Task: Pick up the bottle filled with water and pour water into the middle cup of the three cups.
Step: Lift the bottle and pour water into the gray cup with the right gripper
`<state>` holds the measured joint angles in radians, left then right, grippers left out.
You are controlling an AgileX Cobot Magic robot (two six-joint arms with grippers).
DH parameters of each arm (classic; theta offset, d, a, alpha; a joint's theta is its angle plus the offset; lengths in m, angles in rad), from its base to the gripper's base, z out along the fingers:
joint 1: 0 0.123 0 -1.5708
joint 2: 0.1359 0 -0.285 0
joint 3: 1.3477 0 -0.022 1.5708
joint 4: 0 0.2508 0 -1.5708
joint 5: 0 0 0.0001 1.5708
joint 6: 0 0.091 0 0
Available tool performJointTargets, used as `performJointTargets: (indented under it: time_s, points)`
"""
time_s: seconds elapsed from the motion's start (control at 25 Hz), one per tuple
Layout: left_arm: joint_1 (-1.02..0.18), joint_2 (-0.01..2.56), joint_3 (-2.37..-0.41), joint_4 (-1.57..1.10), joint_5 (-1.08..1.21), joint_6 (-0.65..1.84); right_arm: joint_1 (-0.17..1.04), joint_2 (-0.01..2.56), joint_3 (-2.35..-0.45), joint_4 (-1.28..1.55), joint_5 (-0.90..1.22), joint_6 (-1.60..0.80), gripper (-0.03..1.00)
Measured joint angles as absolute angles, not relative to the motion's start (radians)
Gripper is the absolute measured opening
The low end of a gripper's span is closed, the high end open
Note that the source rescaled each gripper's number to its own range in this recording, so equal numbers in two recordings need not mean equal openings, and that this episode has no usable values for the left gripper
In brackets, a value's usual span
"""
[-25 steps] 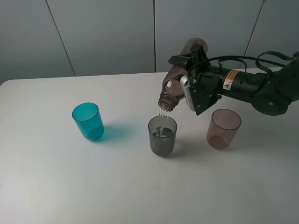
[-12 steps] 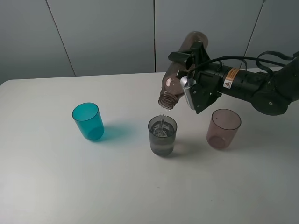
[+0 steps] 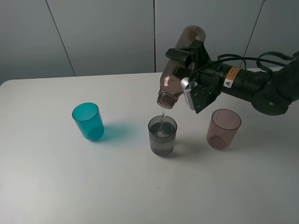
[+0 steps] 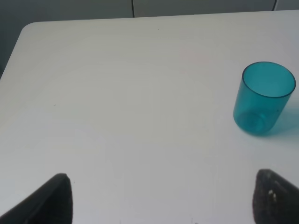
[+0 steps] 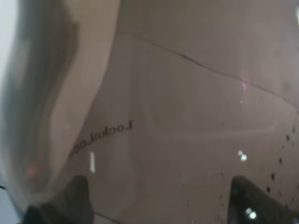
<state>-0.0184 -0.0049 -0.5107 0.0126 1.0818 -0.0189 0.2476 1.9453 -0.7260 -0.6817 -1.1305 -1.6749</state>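
My right gripper (image 3: 187,70) is shut on the brownish-pink bottle (image 3: 180,63) and holds it tilted mouth-down above the smoky grey middle cup (image 3: 162,136). A thin stream of water (image 3: 162,120) falls from the mouth into the cup, which holds water. The teal cup (image 3: 88,121) stands to its left and the pinkish-mauve cup (image 3: 223,129) to its right. The bottle's wall (image 5: 177,116) fills the right wrist view. My left gripper (image 4: 159,200) is shut on nothing, well above bare table; the teal cup (image 4: 264,98) shows in its view.
The white table (image 3: 70,186) carries the three cups in a row. A grey panelled wall (image 3: 103,32) stands behind the table's far edge. The right arm (image 3: 252,86) reaches in from the right, above the mauve cup.
The bottle has tipped steeper, its base rising and its mouth lifting slightly. The pour has thinned to a fine stream. The water level in the grey cup has risen.
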Motion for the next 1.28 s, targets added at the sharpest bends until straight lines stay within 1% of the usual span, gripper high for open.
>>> performJointTargets:
  time_s: [0.64,0.92,1.08,1.2,1.28]
  points:
    - [-0.018,-0.005,-0.511,0.013,1.082,-0.019,0.248,1.945,-0.726,-0.743,-1.165,-1.649,0.0]
    - [-0.018,-0.005,-0.511,0.013,1.082,-0.019,0.248,1.943,-0.726,-0.735,-1.159,-1.372,0.0]
    - [-0.018,-0.005,-0.511,0.013,1.082,-0.023,0.248,1.939,-0.726,-0.706,-1.106,-1.207,0.0]
    - [-0.018,-0.005,-0.511,0.013,1.082,-0.023,0.248,1.939,-0.726,-0.688,-1.084,-0.991,0.0]
    - [-0.018,-0.005,-0.511,0.013,1.082,-0.023,0.244,1.937,-0.726,-0.686,-1.084,-0.774,0.0]
